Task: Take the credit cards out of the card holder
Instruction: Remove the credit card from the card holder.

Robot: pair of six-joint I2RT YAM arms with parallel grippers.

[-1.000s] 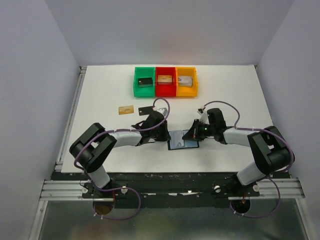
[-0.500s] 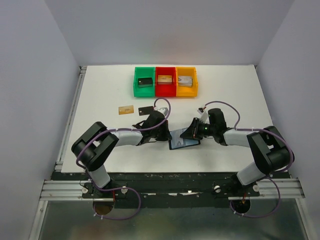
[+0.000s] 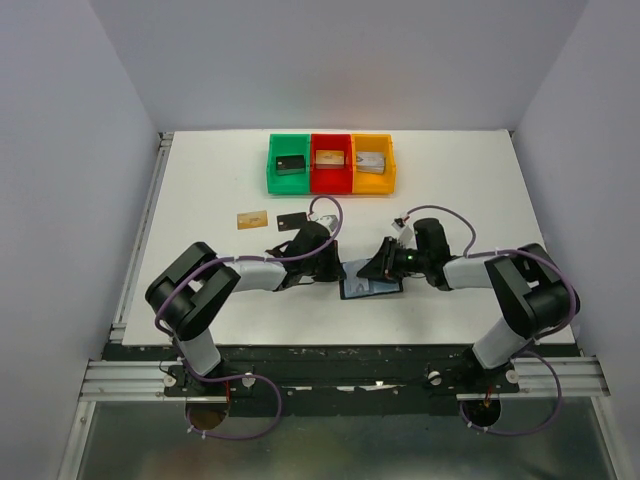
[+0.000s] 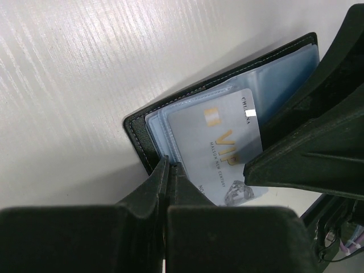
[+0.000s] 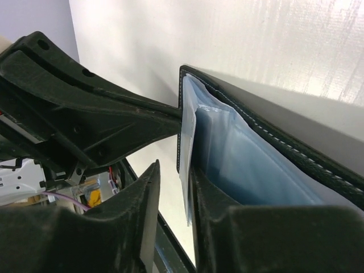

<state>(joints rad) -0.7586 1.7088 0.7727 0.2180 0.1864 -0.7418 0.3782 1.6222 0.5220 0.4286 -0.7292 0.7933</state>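
Observation:
The black card holder (image 3: 372, 288) lies open between the two arms, its bluish pockets (image 5: 250, 162) facing up. A silver-grey credit card (image 4: 219, 149) with gold lettering sticks partway out of a pocket. My left gripper (image 4: 169, 165) is shut on the holder's left edge, pinching the pocket sheets. My right gripper (image 5: 175, 176) is open. The card's thin edge (image 5: 186, 149) stands between its fingers, against the right one, with a gap to the left one. A tan-gold card (image 3: 251, 218) and a black card (image 3: 291, 220) lie on the table beyond the left arm.
Green (image 3: 290, 164), red (image 3: 331, 164) and orange (image 3: 373, 164) bins stand in a row at the back, each holding a blocky item. Both wrists sit close together over the holder, with the left gripper's body (image 5: 85, 108) to the left of the right one.
My right gripper's jaws have parted from shut to open around the card's edge. The card holder has turned a little on the table. The left gripper has stayed shut in place.

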